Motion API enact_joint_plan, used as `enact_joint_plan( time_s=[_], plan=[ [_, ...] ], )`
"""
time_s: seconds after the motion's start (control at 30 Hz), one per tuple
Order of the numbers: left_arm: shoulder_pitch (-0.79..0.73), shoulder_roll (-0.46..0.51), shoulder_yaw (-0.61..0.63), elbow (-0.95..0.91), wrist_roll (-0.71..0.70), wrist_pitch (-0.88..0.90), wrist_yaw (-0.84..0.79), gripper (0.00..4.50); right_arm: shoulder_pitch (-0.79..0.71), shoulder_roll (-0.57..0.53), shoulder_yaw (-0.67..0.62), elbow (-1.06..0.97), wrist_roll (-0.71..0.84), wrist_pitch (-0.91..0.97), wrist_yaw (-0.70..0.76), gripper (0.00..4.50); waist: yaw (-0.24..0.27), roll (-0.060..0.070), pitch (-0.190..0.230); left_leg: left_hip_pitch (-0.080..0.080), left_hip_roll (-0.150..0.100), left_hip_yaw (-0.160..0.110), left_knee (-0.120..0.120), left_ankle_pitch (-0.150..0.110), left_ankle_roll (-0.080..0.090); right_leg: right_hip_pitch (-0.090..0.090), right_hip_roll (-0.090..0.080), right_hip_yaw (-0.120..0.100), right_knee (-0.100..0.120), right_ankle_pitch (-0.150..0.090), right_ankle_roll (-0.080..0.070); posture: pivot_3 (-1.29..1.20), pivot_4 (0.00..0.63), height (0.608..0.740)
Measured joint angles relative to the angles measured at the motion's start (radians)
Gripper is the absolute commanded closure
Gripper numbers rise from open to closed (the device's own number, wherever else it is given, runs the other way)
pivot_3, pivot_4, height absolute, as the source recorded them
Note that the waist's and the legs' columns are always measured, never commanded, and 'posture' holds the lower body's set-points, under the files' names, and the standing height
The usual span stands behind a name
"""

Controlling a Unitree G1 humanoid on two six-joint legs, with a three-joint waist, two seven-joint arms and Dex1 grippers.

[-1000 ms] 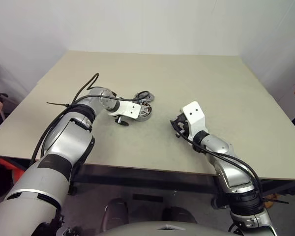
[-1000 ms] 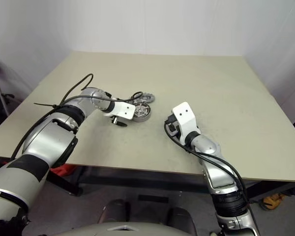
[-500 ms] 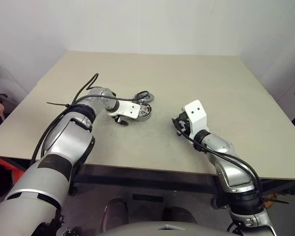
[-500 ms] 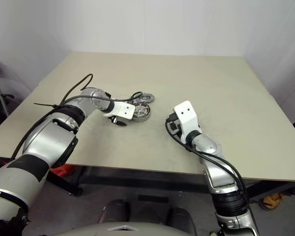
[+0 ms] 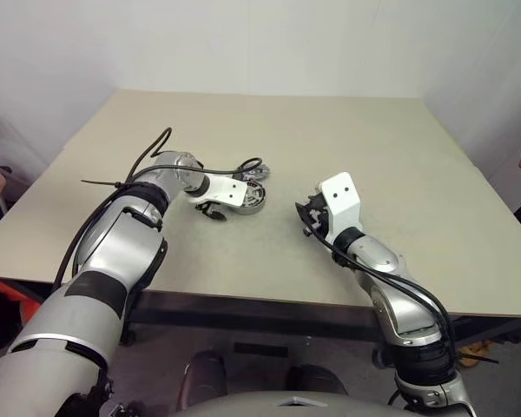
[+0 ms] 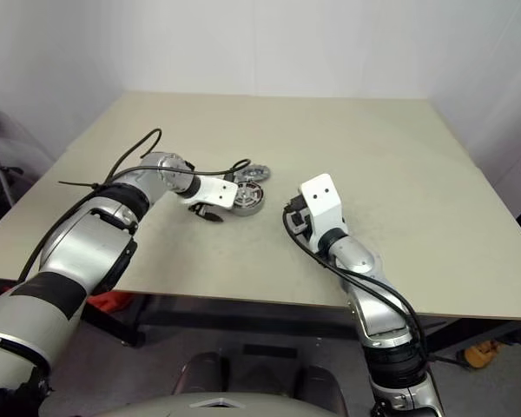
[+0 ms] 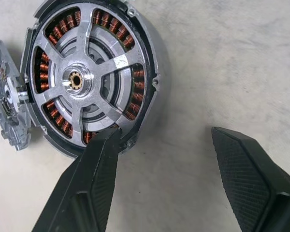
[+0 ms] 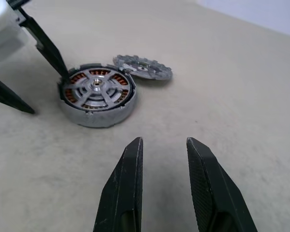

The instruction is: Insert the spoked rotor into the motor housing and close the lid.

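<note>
Rotor (image 7: 89,84) sits seated in motor housing (image 7: 150,53); we see lid (image 8: 142,67) touching housing's far rim. Left gripper (image 7: 169,159) jaws apart, one fingertip at housing edge. Right gripper (image 8: 164,159) jaws part-open, empty, lid straight ahead beyond housing.

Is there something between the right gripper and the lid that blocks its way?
No, nothing visible blocks it. Bare table lies between the right gripper and the lid. The lid leans tilted against the motor housing, which has the spoked rotor already seated. The left gripper is at the housing's other side.
</note>
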Motion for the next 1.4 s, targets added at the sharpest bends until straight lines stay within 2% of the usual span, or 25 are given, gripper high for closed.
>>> enact_joint_plan(
  time_s=[0.5,0.6,0.73,1.4],
  plan=[
    [-0.037,0.018,-0.028,0.003,0.033,-0.034,-0.061,1.38,0.019,0.009,0.006,-0.033,0.000,0.003,-0.026,3.00,0.002,0.000,0.000,0.000,0.000,0.000,0.000,0.000,0.000,0.000,0.000,0.000,0.000,0.000,0.000,0.00,0.000,0.740],
    [-0.037,0.017,-0.031,0.004,0.033,-0.035,-0.065,1.99,0.022,0.009,0.006,-0.033,0.000,0.010,-0.026,3.00,0.002,0.000,0.000,0.000,0.000,0.000,0.000,0.000,0.000,0.000,0.000,0.000,0.000,0.000,0.000,0.00,0.000,0.740],
    [-0.037,0.017,-0.031,0.004,0.033,-0.035,-0.066,3.31,0.023,0.009,0.006,-0.033,0.000,0.013,-0.026,3.00,0.002,0.000,0.000,0.000,0.000,0.000,0.000,0.000,0.000,0.000,0.000,0.000,0.000,0.000,0.000,0.00,0.000,0.740],
    [-0.039,0.017,-0.031,0.004,0.033,-0.043,0.041,3.31,0.040,0.003,0.011,-0.060,0.000,0.024,-0.027,3.00,0.002,0.000,0.000,0.000,0.000,0.000,0.000,0.000,0.000,0.000,0.000,0.000,0.000,0.000,0.000,0.00,0.000,0.740]
  ],
)
